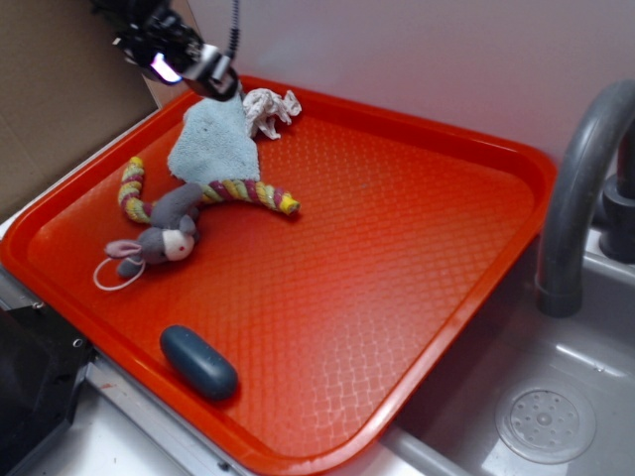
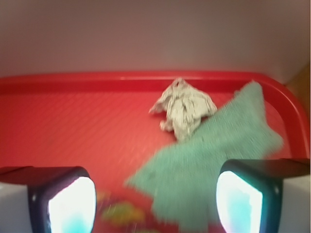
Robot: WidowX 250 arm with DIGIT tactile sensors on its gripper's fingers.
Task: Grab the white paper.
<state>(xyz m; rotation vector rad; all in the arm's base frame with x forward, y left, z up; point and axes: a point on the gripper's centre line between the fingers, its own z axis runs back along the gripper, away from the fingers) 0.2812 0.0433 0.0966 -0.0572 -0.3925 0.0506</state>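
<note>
While the gripper [image 1: 203,77] hangs above the far left corner of the red tray [image 1: 417,268], its jaws stand wide apart with nothing between them, as the wrist view shows 2 fingers [image 2: 63,204] at the bottom edge either side of open space. The white paper [image 1: 270,109] lies crumpled near the tray's back rim, touching the edge of the pale blue cloth [image 1: 210,142], and sits just beside the gripper but apart from it. A striped rope toy [image 1: 243,191] curves along the front edge of the cloth, with a grey plush mouse [image 1: 164,238] resting against it. A dark blue oval object [image 1: 198,362] lies near the tray's front rim, well apart from the rest. A grey faucet [image 1: 585,188] rises over the sink [image 1: 556,397] at the right.
</note>
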